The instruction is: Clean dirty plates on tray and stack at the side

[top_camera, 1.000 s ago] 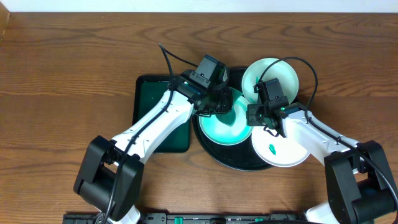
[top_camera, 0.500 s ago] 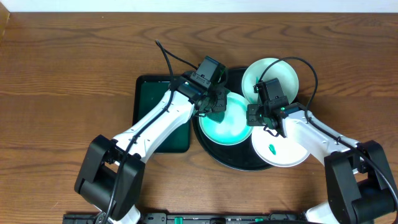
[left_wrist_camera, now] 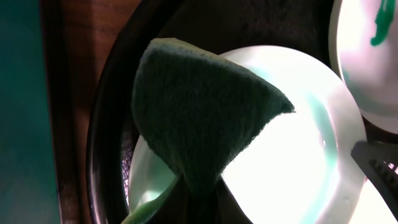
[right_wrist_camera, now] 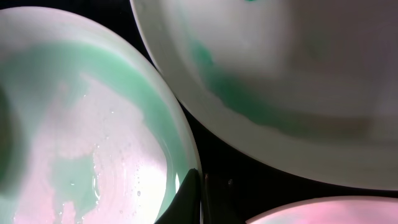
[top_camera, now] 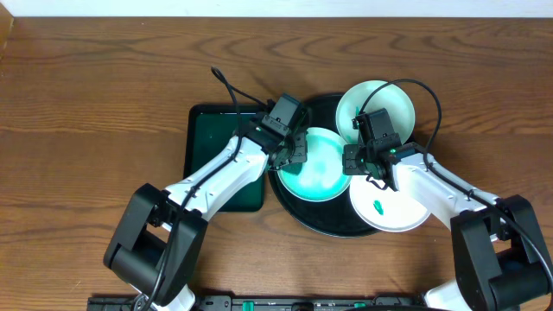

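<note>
The black tray [top_camera: 302,212] holds three plates. The middle plate [top_camera: 321,173] is wet and pale mint. My left gripper [top_camera: 292,154] is shut on a dark green sponge [left_wrist_camera: 199,118] and presses it on that plate's left part [left_wrist_camera: 298,155]. My right gripper [top_camera: 354,161] is shut on the same plate's right rim [right_wrist_camera: 93,124], with its fingers [right_wrist_camera: 200,193] pinching the edge. A second plate [top_camera: 378,105] leans at the far right, and it also shows in the right wrist view [right_wrist_camera: 280,81]. A third plate [top_camera: 393,207] with a small green smear lies at the near right.
A dark green rectangular tray [top_camera: 216,160] lies just left of the black tray, under my left arm. Brown wooden table [top_camera: 86,130] lies all around. The right gripper's finger [left_wrist_camera: 379,162] shows at the edge of the left wrist view.
My left gripper has slid the sponge from the middle of the plate toward its left rim. The right gripper and the plates have not moved.
</note>
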`<move>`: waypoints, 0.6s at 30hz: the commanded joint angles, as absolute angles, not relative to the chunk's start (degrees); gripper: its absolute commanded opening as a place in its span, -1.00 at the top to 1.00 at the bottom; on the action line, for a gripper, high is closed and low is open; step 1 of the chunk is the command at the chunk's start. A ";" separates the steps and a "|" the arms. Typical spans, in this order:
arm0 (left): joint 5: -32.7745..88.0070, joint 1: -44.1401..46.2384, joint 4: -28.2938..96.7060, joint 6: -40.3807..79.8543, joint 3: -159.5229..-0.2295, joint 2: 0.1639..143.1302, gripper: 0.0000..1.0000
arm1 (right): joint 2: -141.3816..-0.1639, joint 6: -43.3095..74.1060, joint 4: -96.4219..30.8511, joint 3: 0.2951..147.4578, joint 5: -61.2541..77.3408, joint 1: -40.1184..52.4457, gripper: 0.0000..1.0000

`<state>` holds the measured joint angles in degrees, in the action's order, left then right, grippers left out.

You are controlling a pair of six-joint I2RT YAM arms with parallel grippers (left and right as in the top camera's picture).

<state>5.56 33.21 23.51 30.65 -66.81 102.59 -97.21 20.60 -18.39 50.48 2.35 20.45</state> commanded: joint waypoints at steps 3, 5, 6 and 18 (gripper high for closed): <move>3.79 34.24 20.34 32.08 -64.31 102.98 0.86 | -96.71 21.19 -18.20 50.09 4.60 20.36 0.98; 3.77 34.76 19.79 32.08 -63.96 103.00 0.86 | -96.71 21.19 -18.20 50.09 4.60 20.36 0.97; 3.79 34.94 19.77 32.10 -63.96 103.13 0.85 | -96.71 21.19 -18.20 50.09 4.60 20.36 0.98; 5.19 35.22 19.42 34.83 -63.96 108.29 0.86 | -96.71 21.19 -18.17 50.09 4.58 20.36 0.98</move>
<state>4.97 35.38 19.14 33.32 -64.40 106.00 -97.21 20.60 -18.39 50.48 2.35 20.45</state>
